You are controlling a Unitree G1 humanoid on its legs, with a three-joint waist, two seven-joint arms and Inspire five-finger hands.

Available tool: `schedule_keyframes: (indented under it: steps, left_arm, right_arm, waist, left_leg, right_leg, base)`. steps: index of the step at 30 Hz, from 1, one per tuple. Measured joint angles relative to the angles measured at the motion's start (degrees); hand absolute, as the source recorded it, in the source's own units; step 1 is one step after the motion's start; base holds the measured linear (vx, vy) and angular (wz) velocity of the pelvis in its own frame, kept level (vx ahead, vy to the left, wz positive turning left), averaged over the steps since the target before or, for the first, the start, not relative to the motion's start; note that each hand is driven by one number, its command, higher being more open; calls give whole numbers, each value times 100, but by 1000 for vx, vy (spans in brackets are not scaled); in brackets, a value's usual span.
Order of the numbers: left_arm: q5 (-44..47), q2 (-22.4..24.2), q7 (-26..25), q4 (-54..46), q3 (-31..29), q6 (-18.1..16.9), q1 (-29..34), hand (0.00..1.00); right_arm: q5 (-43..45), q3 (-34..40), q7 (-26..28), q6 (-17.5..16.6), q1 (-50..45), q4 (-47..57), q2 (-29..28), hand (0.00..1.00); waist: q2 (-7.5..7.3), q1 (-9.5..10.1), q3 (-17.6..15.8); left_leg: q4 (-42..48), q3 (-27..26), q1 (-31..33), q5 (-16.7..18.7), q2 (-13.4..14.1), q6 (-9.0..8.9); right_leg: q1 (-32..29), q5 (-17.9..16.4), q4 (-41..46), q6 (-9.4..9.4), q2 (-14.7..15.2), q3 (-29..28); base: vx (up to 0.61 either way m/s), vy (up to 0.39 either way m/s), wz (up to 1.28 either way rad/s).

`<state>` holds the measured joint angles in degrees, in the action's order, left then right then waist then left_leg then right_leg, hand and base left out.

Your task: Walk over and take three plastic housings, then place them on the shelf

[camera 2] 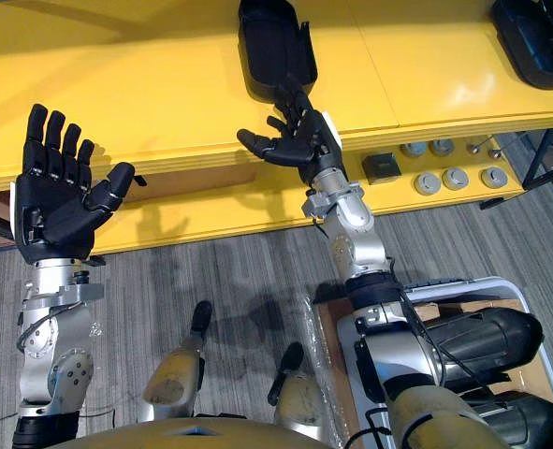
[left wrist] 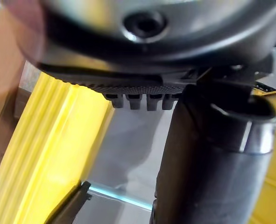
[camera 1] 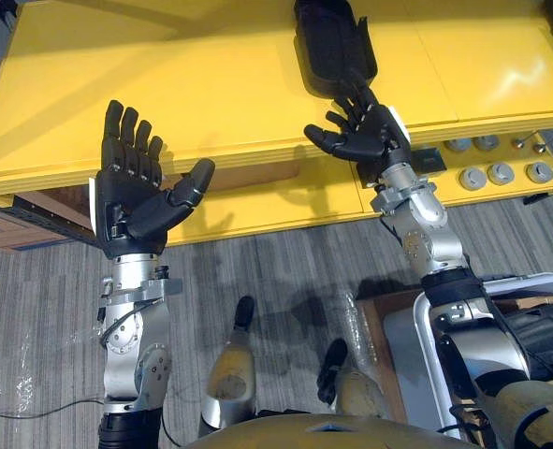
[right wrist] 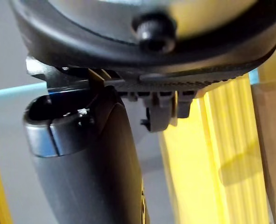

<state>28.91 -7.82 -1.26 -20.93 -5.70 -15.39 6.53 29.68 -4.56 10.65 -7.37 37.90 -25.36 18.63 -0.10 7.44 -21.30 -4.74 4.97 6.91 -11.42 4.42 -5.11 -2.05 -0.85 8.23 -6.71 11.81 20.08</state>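
A black plastic housing (camera 1: pixel 330 47) lies on the top of the yellow shelf (camera 1: pixel 192 84), and a second black housing (camera 2: pixel 536 42) rests on the shelf's far right. My right hand (camera 1: pixel 362 129) is open just in front of the first housing, at the shelf's front edge, fingers spread and holding nothing. My left hand (camera 1: pixel 136 187) is raised open to the left, palm toward the camera, in front of the shelf edge, empty. More dark housings (camera 2: pixel 482 339) lie in a white bin (camera 1: pixel 424 348) at my lower right.
The shelf's lower level (camera 1: pixel 501 187) holds several round metal parts (camera 1: pixel 501 173) and a small black block (camera 2: pixel 380 166). A brown box (camera 1: pixel 5 224) sits under the shelf at the left. Grey carpet floor (camera 1: pixel 285 271) lies between me and the shelf.
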Motion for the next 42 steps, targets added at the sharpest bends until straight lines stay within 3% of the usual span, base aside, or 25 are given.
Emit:
schedule_keyframes:
  steps: [7,14,21,24,26,29,34,37,42]
  left_arm:
    - [22,0,-10,2,-96,-6,-45,100]
    - [22,0,-4,3,-93,-16,-45,100]
    - [-24,30,1,-101,-70,-73,68,100]
    - [-48,67,9,-278,-39,-84,118,100]
    - [-63,102,53,-452,101,-114,261,100]
    - [-282,114,98,-460,349,-125,369,100]
    - [-240,193,227,-461,949,-157,424,100]
    - [-176,260,257,-460,1492,-189,450,100]
    - [-153,230,3,-301,2306,-214,380,100]
  right_arm:
    - [-16,124,-164,-229,396,-225,161,100]
    - [-16,133,-155,-357,409,-278,164,100]
    - [-26,123,-130,-316,-1346,1845,-310,100]
    - [-14,105,-125,-304,-2160,2583,-543,100]
    - [-11,94,-122,-304,-2751,2974,-724,100]
    - [-14,93,-217,-305,-3421,3344,-968,100]
    - [-651,97,-938,-307,-4321,3894,-1436,100]
    - [-931,185,-1249,-297,-4986,4172,-1552,100]
    - [-1359,871,-1586,-285,-6173,4402,-1611,100]
  waist:
    - [70,11,-282]
    - [77,-1,-293]
    - [69,-66,-288]
    - [35,-169,-228]
    - [-75,-311,-19]
    - [-199,-347,270]
    - [-347,-656,718]
    - [-352,-858,931]
    - [-331,-1434,1176]
  left_leg:
    - [69,37,86,-2,4,-5]
    - [68,59,88,3,4,-9]
    - [41,-17,-45,18,12,-7]
    - [2,-149,-187,85,31,0]
    - [-1,-259,-193,121,33,0]
    - [-4,-494,-276,212,47,11]
    - [-4,-1097,-533,397,94,6]
    - [-3,-1620,-693,545,168,-34]
    - [-2,-2546,-1100,849,309,-191]
  right_leg:
    - [-105,-60,161,15,18,6]
    - [-108,-86,183,-1,21,20]
    - [-35,-106,167,8,18,-14]
    - [47,-101,95,0,-2,-130]
    - [49,-57,-56,-29,-19,-223]
    - [77,51,-267,-48,-52,-448]
    - [78,260,-563,-93,-109,-1001]
    - [-76,356,-625,-83,-200,-1512]
    - [-173,538,-879,-118,-422,-2425]
  base:
    - [-23,-37,2]
    - [5,-29,1]
    - [17,-39,-5]
    - [-9,-35,-20]
    - [3,-17,-25]
    - [52,-6,-41]
    - [63,1,-59]
    - [35,-1,-89]
    - [44,-12,-100]
